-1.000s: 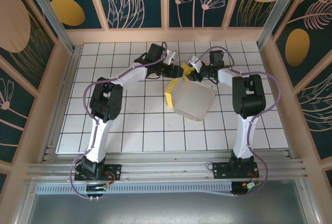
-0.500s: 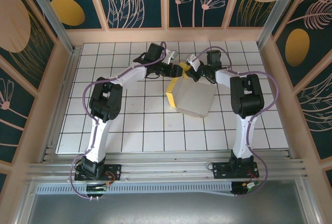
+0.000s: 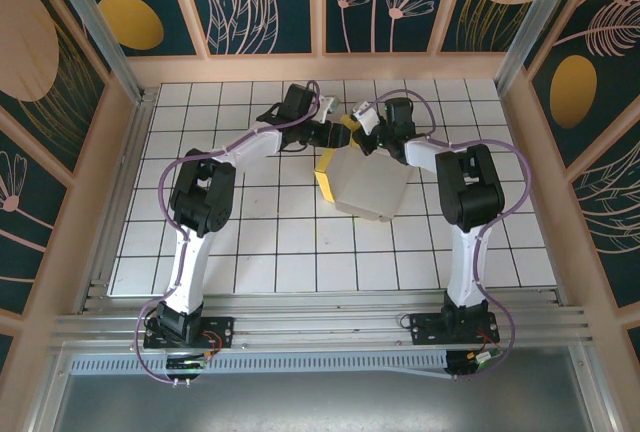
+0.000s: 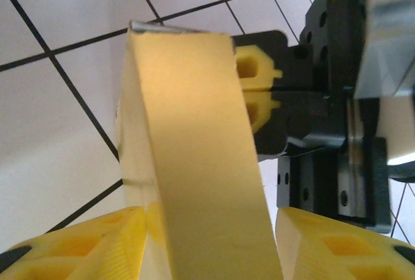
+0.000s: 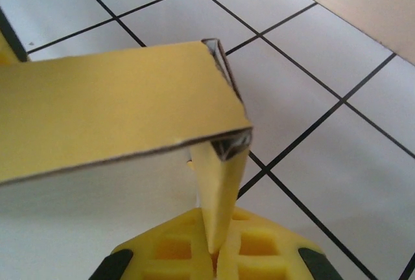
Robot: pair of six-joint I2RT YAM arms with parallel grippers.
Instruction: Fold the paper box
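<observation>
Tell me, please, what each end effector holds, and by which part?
Right end effector: shut on the box, pinching a thin yellow flap by its edge. Left end effector: straddles a yellow strip; a grip cannot be told.

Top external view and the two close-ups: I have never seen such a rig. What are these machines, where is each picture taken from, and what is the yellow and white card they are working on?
These are two robot arms bolted at the near edge of a tiled table, each ending in a two-finger gripper. The wide picture comes from a fixed camera above and behind them. The two close-ups come from cameras on the wrists, looking along each arm's own yellow fingers. On the table lies the paper box, a card blank, pale on one face and yellow on the other, partly folded. The right gripper is shut on a thin yellow flap. The left gripper has a broader yellow flap standing between its fingers; whether they press it I cannot tell.
</observation>
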